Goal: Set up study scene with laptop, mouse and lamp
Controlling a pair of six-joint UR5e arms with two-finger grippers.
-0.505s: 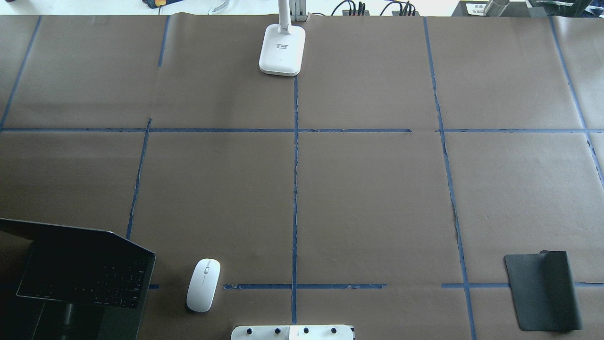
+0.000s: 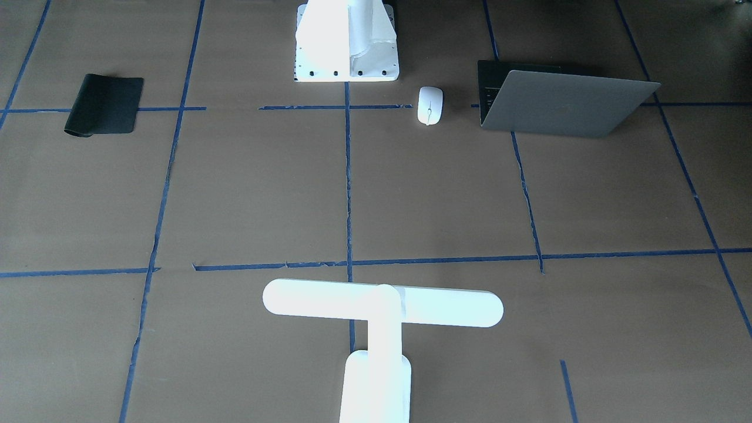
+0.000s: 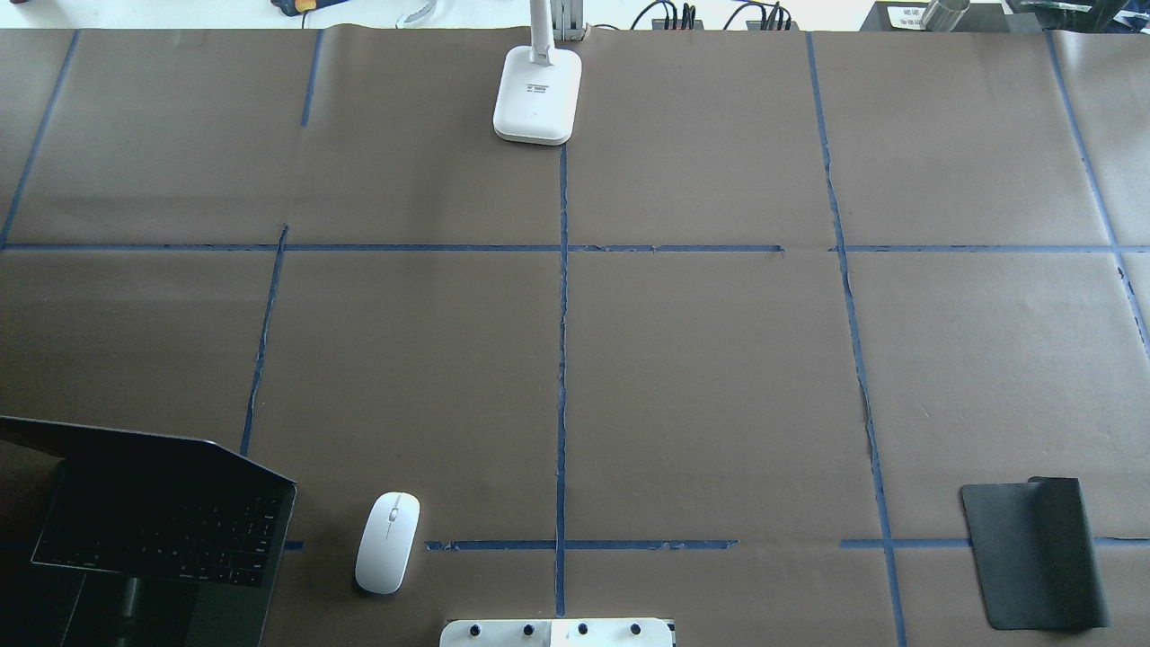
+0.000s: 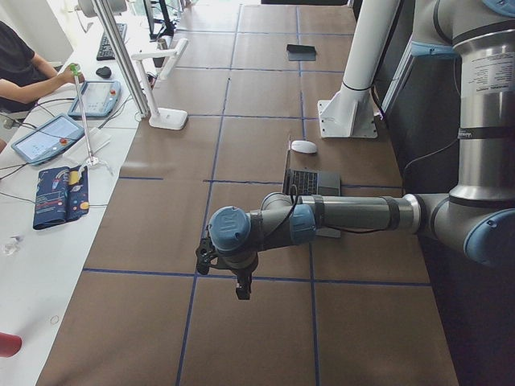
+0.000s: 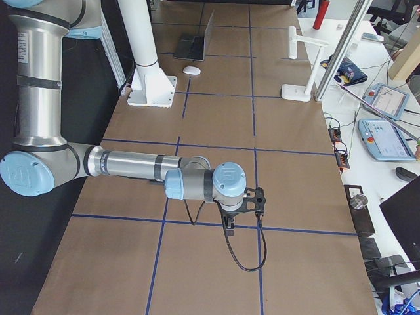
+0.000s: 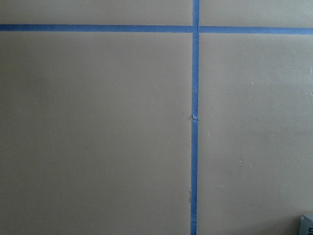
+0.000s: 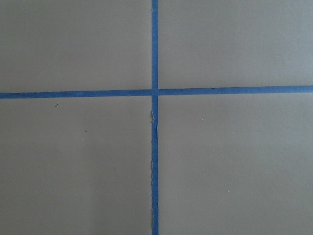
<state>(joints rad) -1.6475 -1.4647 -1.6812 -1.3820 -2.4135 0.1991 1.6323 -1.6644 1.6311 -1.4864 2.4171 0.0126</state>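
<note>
The grey laptop [image 3: 162, 530] stands open at the table's near left, its lid [image 2: 564, 103] tilted back. The white mouse [image 3: 387, 542] lies just right of it, but left of it in the front view [image 2: 430, 105]. The white T-shaped lamp [image 2: 382, 302] stands at the far middle edge, on its base [image 3: 536, 94]. My left gripper [image 4: 241, 288] hangs over bare paper beyond the laptop's left side, seen only in the left side view. My right gripper [image 5: 226, 226] hangs over bare paper far to the right, seen only in the right side view. I cannot tell if either is open. Both wrist views show paper and tape, the left one also a corner of the laptop.
A black mouse pad [image 3: 1033, 553] lies at the near right, one corner curled. The white robot pedestal [image 2: 346, 41] stands at the near middle edge. Brown paper with blue tape lines [image 3: 562, 359] covers the table. Tablets and an operator [image 4: 24, 64] are past the far edge.
</note>
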